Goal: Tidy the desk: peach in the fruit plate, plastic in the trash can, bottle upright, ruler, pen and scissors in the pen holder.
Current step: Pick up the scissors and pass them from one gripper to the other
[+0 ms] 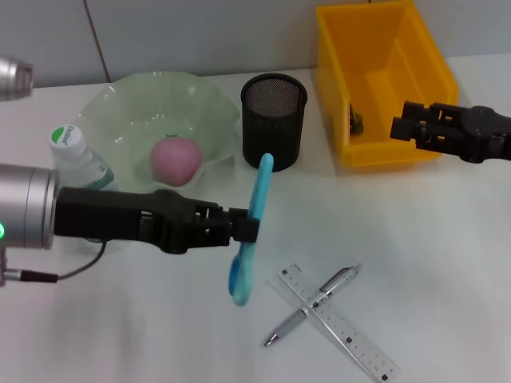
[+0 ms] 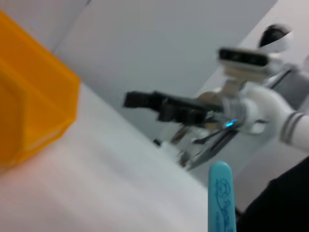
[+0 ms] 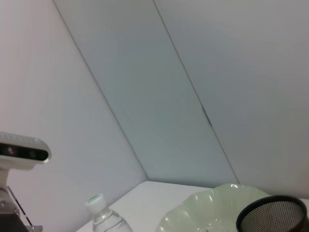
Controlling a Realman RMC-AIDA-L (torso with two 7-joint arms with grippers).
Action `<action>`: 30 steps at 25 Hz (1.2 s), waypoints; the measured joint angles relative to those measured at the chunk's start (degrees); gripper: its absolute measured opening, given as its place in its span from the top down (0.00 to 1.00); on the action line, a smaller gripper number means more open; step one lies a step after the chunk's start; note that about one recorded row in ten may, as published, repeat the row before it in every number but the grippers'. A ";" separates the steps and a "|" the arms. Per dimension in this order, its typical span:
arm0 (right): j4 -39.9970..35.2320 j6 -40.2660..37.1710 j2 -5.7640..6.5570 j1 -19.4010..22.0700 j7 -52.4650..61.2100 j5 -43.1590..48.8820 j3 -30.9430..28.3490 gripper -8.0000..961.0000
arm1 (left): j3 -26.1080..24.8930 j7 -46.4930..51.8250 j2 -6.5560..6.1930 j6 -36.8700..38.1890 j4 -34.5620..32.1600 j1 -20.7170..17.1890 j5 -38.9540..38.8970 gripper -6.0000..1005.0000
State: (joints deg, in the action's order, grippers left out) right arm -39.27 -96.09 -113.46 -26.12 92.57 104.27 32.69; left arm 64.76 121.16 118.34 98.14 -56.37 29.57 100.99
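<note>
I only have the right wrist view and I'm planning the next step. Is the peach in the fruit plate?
Observer: Yes, the peach lies in the fruit plate.
Operator: Where are the scissors?
Observer: The left gripper holds the scissors above the desk, in front of the pen holder.
Operator: And the ruler and pen?
Observer: Both lie on the desk, the pen crossing the ruler.
</note>
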 joint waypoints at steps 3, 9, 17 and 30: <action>0.04 -0.63 -0.26 0.47 -0.51 -0.03 -0.04 0.31 | -0.02 -4.69 0.01 1.84 3.63 -0.44 -4.01 0.77; 0.28 -5.34 -1.28 3.23 -6.23 -1.99 -3.35 0.31 | -0.06 -13.13 0.10 2.50 12.54 -1.11 -12.31 0.77; 4.80 -7.96 -3.41 5.70 -19.08 -7.26 -4.31 0.31 | 0.29 -20.60 0.57 2.52 24.13 0.13 -24.02 0.77; 17.02 -11.60 -5.51 3.34 -39.19 -10.67 -4.11 0.31 | 8.18 -30.01 0.85 1.97 38.70 1.09 -48.21 0.77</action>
State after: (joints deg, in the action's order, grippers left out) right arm -22.25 -107.69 -118.97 -22.78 53.38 93.60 28.57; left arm 72.94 91.16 119.19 100.12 -17.67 30.66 52.78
